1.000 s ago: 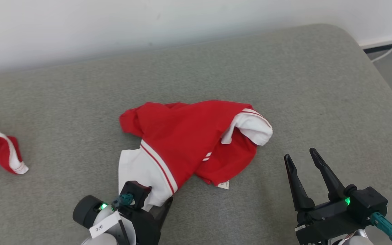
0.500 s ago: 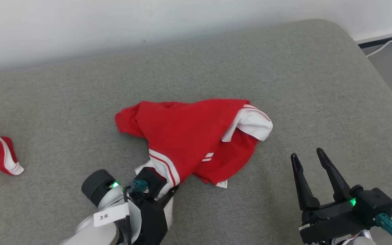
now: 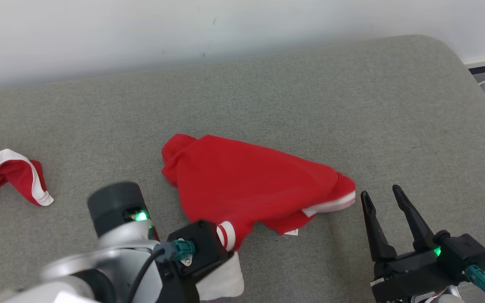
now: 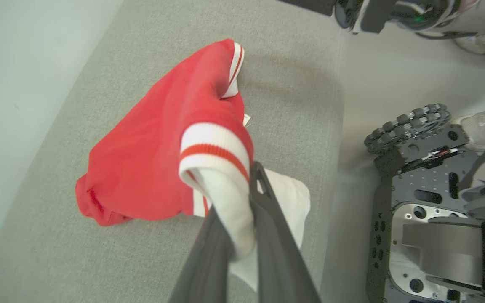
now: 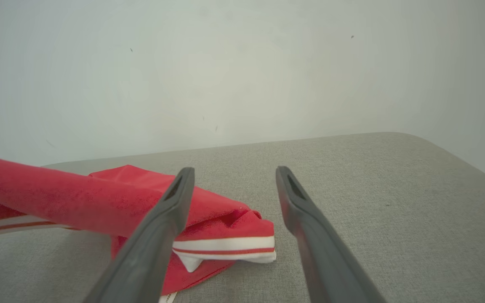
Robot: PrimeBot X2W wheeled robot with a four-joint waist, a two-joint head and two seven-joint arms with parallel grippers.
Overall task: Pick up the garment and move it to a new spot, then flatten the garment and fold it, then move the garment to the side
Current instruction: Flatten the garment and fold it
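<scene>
Soft red garment (image 4: 141,160), ribbed white band (image 4: 215,145) pinched in left jaws.

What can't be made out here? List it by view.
- Head view: the left gripper fingertips, hidden under its wrist and the garment.
- Head view: the second red garment, cut off by the left edge.
- Head view: the label, print too small.
- Right wrist view: the garment's left part, cut off by the edge; one finger of the right gripper covers more.
</scene>
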